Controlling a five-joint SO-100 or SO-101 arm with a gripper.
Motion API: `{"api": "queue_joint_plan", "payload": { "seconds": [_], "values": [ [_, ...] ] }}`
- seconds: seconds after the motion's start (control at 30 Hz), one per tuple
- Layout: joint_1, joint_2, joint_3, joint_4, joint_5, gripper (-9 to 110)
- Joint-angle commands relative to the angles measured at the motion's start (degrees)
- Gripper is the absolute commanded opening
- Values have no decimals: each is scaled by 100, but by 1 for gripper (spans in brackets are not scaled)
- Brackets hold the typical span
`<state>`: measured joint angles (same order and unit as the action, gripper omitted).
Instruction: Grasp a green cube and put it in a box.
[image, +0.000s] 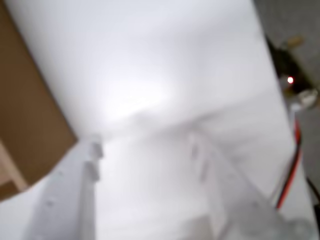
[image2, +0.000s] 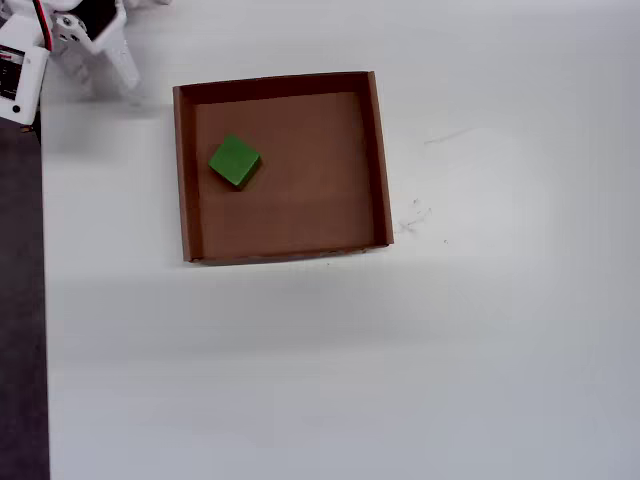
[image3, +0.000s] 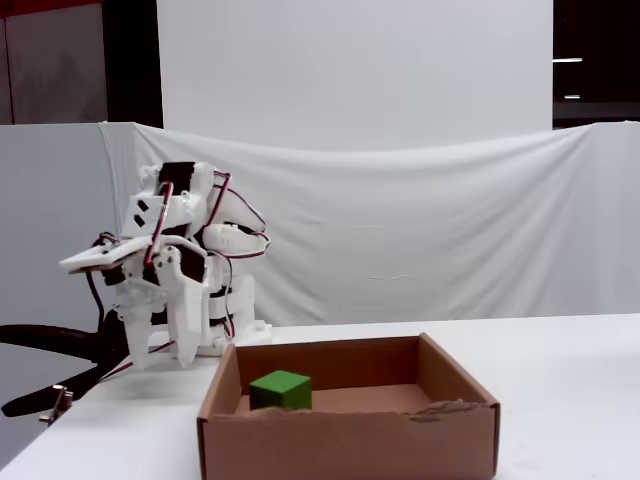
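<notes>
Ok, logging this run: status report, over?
Gripper empty, clear of box, jaw state unclear. Green cube inside box, left half in overhead view. Nothing in the way.

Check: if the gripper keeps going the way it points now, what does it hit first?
Likely the bare table. The gripper points down beside the box, outside its wall, fingers apart with nothing between. The cube sits in the box, off that line. Depth is unclear.
</notes>
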<state>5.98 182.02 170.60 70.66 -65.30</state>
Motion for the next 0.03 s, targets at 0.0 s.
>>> {"api": "queue_joint_plan", "payload": {
  "seconds": [0.0],
  "values": [
    [9,44,-26,62,26,24]
  ]
}}
